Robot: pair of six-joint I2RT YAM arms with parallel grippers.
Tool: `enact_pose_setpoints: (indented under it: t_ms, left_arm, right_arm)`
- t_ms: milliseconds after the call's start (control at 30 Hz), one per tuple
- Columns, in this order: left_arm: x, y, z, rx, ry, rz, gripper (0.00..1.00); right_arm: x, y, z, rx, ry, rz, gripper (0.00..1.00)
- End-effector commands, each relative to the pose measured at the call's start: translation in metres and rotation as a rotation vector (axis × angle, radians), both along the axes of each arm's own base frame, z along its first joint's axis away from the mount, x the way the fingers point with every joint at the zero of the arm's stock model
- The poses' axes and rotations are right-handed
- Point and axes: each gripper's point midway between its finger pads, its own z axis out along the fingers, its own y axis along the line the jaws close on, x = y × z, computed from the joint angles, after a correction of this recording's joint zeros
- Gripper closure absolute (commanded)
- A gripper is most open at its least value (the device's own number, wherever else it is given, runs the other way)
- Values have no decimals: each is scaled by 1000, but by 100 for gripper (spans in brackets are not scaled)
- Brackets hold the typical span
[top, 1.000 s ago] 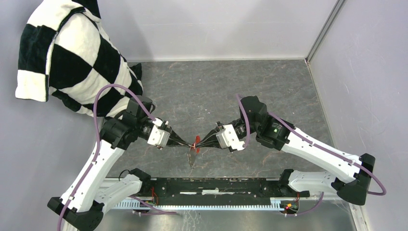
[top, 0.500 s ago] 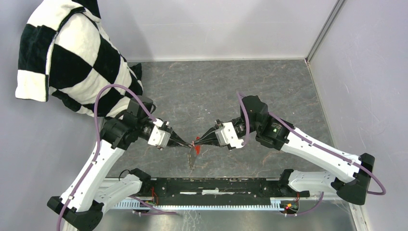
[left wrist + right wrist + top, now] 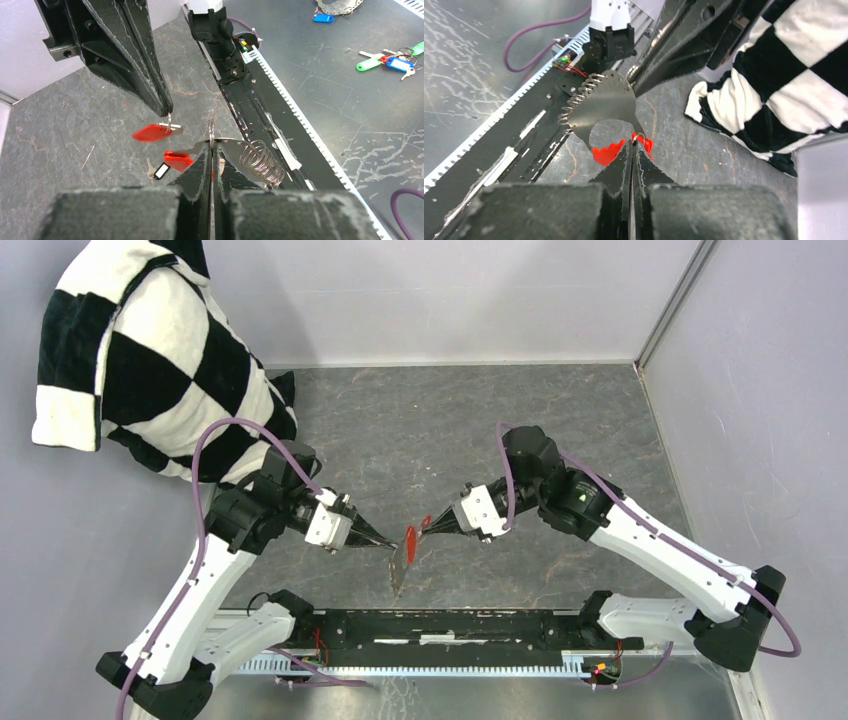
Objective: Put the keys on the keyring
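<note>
**Count of items shown.**
- Robot arms: two, the left arm and the right arm.
- Grippers: two, one per arm, the left gripper and the right gripper.
- Keyring: one, carrying one elongated red fob.
- Keys: more than two, among them one red-headed key and one black-headed key.
- Metal plate: one, thin and silvery, bearing a row of small rings.
- Checkered cloth: one, black and white.
- Coloured key tags on the grey surface beyond the table: at least four, of which two blue tags and two green tags.
</note>
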Motion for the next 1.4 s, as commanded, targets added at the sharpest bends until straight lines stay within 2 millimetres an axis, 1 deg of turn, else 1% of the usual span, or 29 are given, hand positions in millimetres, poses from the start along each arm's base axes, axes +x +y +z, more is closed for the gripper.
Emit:
enact_pose_setpoints:
  t_ms: [0, 167, 333, 433, 567, 667, 767, 1067, 1167, 1367]
  left_arm:
    - [-3, -1, 6, -13, 29, -12, 98]
    - [-2, -2, 3, 0, 55, -9, 98]
    - [-3, -4, 2, 6, 103, -15, 98]
    - [-6, -3, 2, 15, 138, -27, 98]
    - [-11, -2, -5, 53, 178, -65, 98]
    - [-17, 1, -11, 79, 179, -101, 98]
    - [-19, 2, -12, 92, 175, -117, 98]
    - [-20, 1, -10, 89, 159, -128, 98]
    - [-20, 1, -10, 88, 155, -131, 98]
    - [-20, 1, -10, 91, 152, -132, 98]
  right_arm:
    - [-14, 0, 19, -5, 22, 101, 100]
    - [-18, 6, 23, -17, 26, 141, 100]
    - [-22, 10, 15, -88, 14, 177, 100]
    - [-21, 8, 13, -119, -6, 189, 100]
    - [-24, 5, 16, -142, -13, 215, 100]
    - [-27, 7, 13, -158, -1, 235, 100]
    - [-32, 7, 7, -181, 0, 246, 100]
    - [-39, 12, -2, -220, 0, 253, 100]
    - [-42, 17, -5, -228, 1, 265, 100]
    - [-45, 26, -1, -224, -10, 286, 100]
